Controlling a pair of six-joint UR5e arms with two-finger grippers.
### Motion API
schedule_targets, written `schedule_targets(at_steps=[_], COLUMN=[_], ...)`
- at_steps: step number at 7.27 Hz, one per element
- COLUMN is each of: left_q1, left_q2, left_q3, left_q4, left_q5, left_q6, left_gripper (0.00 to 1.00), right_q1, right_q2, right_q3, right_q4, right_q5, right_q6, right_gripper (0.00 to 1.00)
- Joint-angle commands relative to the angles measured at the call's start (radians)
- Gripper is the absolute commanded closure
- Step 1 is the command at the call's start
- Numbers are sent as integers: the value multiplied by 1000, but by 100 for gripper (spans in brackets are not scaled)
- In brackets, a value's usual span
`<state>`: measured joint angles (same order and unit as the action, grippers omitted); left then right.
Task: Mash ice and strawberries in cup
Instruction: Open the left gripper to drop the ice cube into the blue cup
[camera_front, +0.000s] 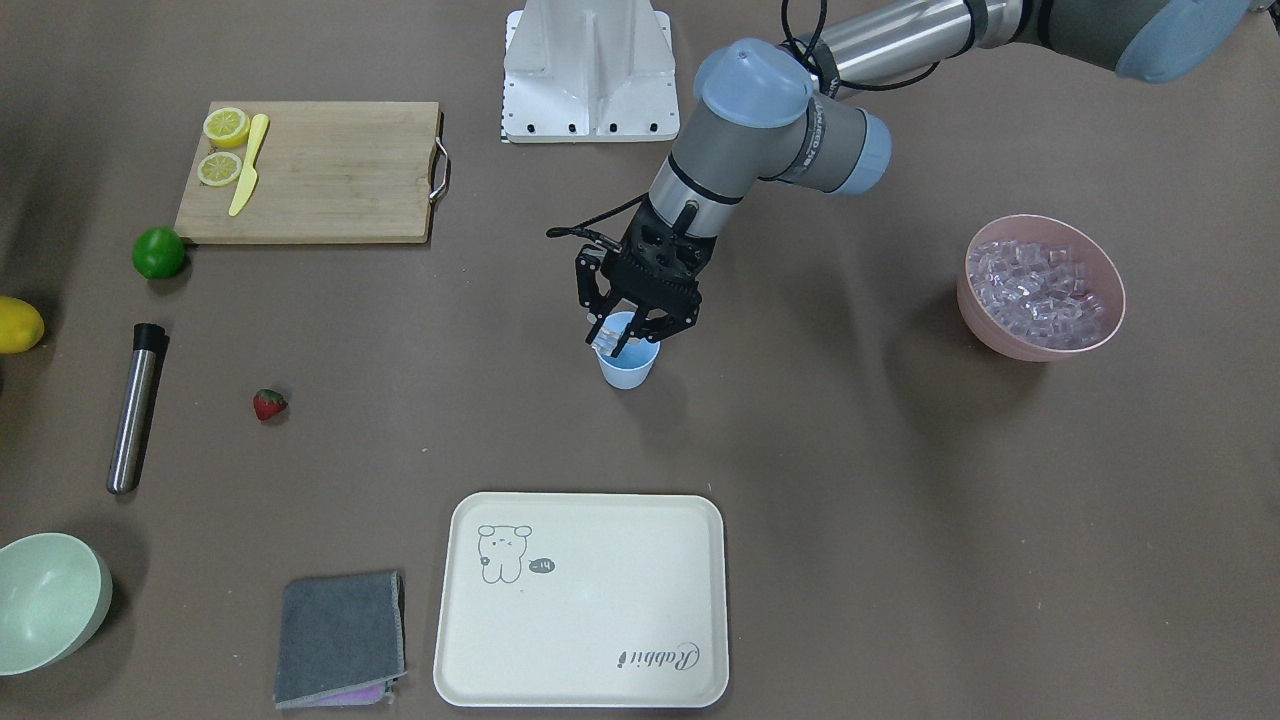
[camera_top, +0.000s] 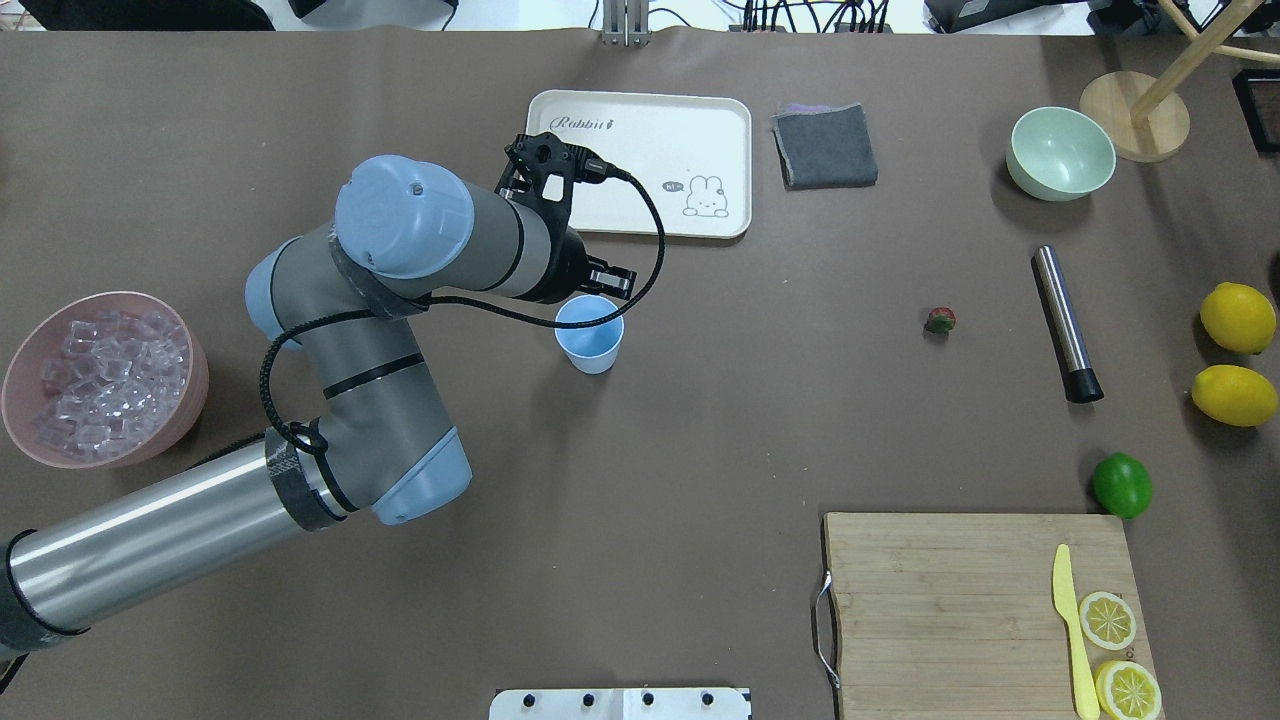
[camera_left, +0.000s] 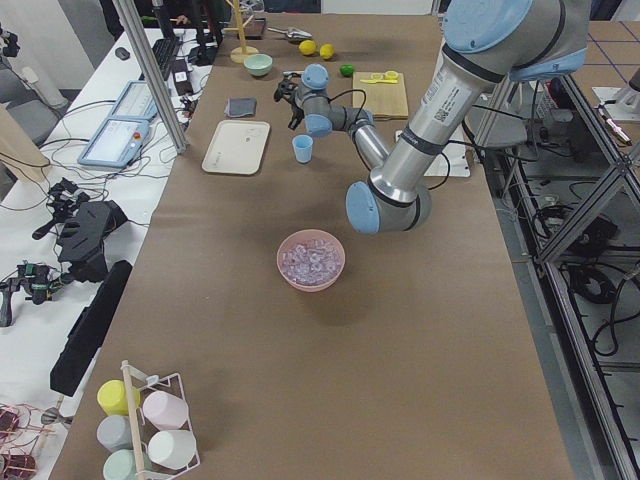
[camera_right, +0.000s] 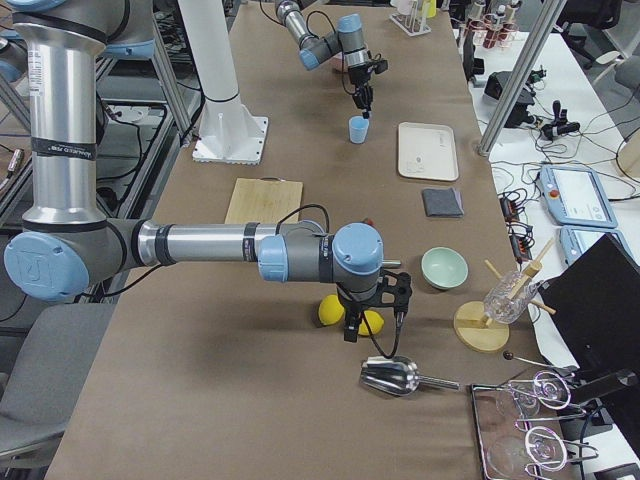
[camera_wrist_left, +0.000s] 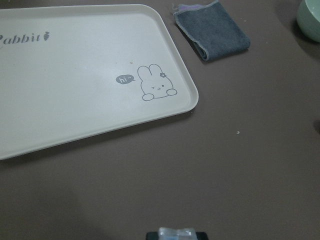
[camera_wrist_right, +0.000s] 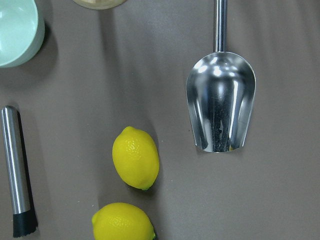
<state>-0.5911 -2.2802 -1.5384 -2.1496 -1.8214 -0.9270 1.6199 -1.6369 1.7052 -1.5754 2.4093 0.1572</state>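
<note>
The left gripper (camera_front: 614, 340) hangs just above the mouth of the cup (camera_front: 630, 368), its fingers pinched onto a single ice cube (camera_wrist_left: 176, 233). It is probably held there so the cube falls inside on release. The cup stands upright on the bare table. More ice fills the pink bowl (camera_front: 1000, 345), well apart from the cup on the robot's left. The strawberry (camera_front: 268, 404) lies on the table well to the cup's other side, not yet brought over, with a steel pestle (camera_front: 135, 405) beyond it.

The right gripper (camera_right: 372, 318) hovers far from the cup above two lemons (camera_wrist_right: 135, 157) and a scoop (camera_wrist_right: 221, 102). It is open.

The tray (camera_top: 620, 170) beyond the cup reads "Rabbit", and its drawn rabbit says "hi~".
</note>
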Motion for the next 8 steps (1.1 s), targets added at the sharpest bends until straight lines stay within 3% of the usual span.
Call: schedule_targets(at_steps=[1,5,7,8], left_q1=[4,36,34,34], left_q2=[50,67,70,71], left_q3=[-18,-39,-37,-39], left_q4=[-48,-42,-39,-39], left_q5=[-4,2,7,7], left_q6=[10,-4,10,11], left_gripper=[100,100,3,3], right_q1=[2,2,3,3], right_q2=[0,-9,-11,-14], right_q3=[13,21,28,33], right_q4=[0,0,-1,-1], right_q5=[1,1,5,5], right_q6=[1,-1,1,1], right_gripper=[0,0,0,0])
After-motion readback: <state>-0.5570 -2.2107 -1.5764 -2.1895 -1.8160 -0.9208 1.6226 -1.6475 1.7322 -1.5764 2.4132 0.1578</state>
